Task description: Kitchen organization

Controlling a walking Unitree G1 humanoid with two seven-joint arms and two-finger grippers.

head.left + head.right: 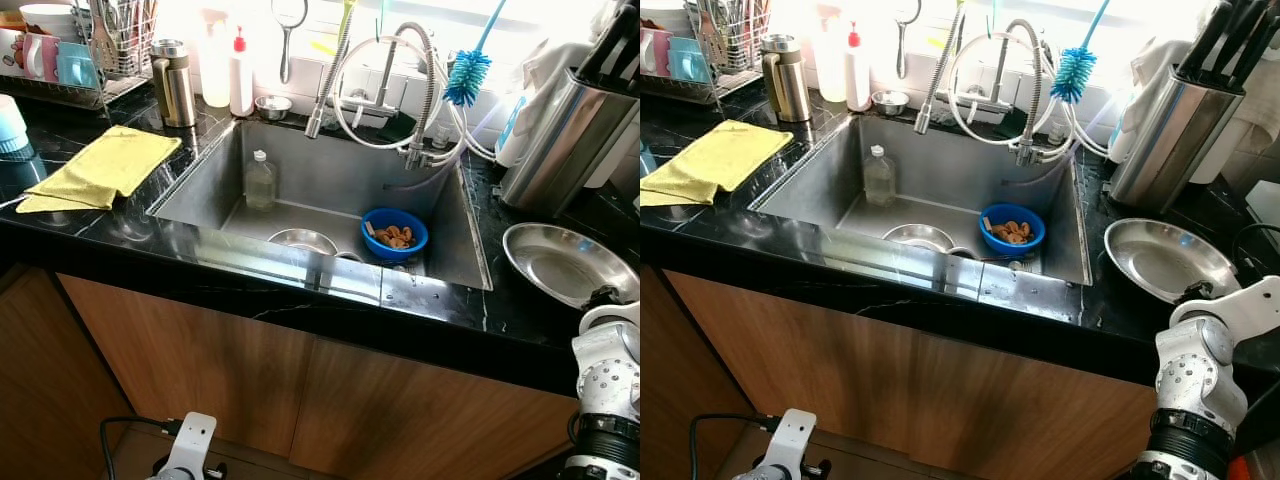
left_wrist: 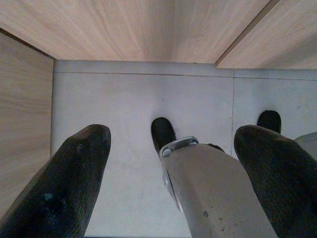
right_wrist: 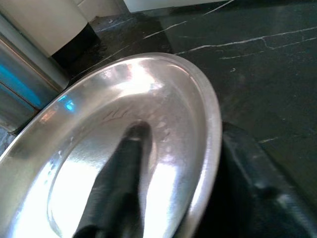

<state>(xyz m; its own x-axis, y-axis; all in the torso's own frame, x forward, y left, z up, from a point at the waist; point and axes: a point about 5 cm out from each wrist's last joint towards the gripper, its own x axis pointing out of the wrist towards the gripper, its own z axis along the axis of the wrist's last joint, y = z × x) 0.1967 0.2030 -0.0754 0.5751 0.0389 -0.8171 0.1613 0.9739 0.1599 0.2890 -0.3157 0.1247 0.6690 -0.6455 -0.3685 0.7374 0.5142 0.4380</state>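
On black counter | shiny steel plate (image 1: 1160, 258) | right gripper (image 3: 173, 198) straddles rim

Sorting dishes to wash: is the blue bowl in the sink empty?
Not empty. The blue bowl holds brownish food scraps and sits upright on the sink floor.

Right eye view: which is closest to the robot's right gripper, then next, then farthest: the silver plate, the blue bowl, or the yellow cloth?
1. Silver plate, at the right gripper, right counter.
2. Blue bowl, in the sink.
3. Yellow cloth, far left counter.

Yellow cloth (image 1: 105, 168) on white-veined black counter (image 1: 520, 310); blue bowl (image 1: 394, 232) in steel sink (image 1: 330, 165).
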